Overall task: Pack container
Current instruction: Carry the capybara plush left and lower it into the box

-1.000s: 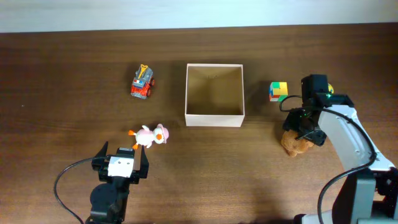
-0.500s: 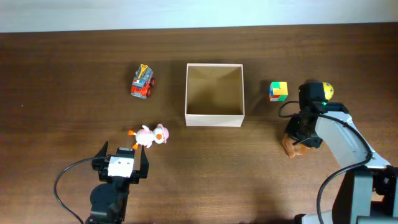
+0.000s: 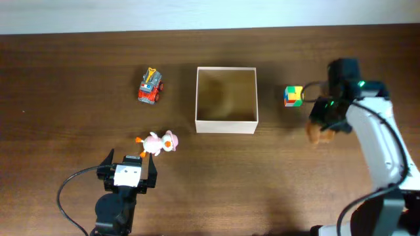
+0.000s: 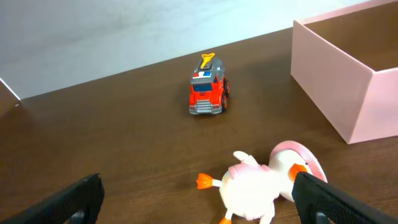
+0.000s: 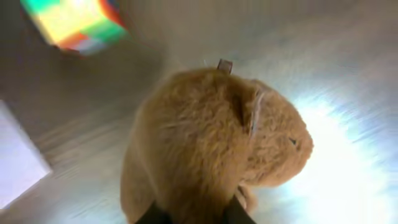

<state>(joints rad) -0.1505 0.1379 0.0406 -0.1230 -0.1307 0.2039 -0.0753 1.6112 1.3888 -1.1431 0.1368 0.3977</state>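
The container (image 3: 226, 120), a white-walled square box with a tan inside, stands open at the table's middle; its corner (image 5: 15, 168) shows in the right wrist view. My right gripper (image 3: 326, 121) is shut on a brown plush animal (image 3: 319, 134) to the container's right. In the right wrist view the plush (image 5: 211, 137) fills the middle of the frame, pinched between the jaws of the right gripper (image 5: 196, 218). My left gripper (image 3: 128, 172) stands open near the front edge, just short of a pink and white duck toy (image 3: 157, 142). The duck (image 4: 261, 183) lies ahead of the open left gripper (image 4: 199, 205).
A red toy truck (image 3: 151, 86) (image 4: 208, 94) sits left of the container. A multicoloured cube (image 3: 293, 96) (image 5: 74, 22) lies between the container and my right arm. The table's far edge runs along the top of the overhead view.
My right gripper has shut on the brown plush and carried it away from the front edge, toward the cube. The left arm has not moved.
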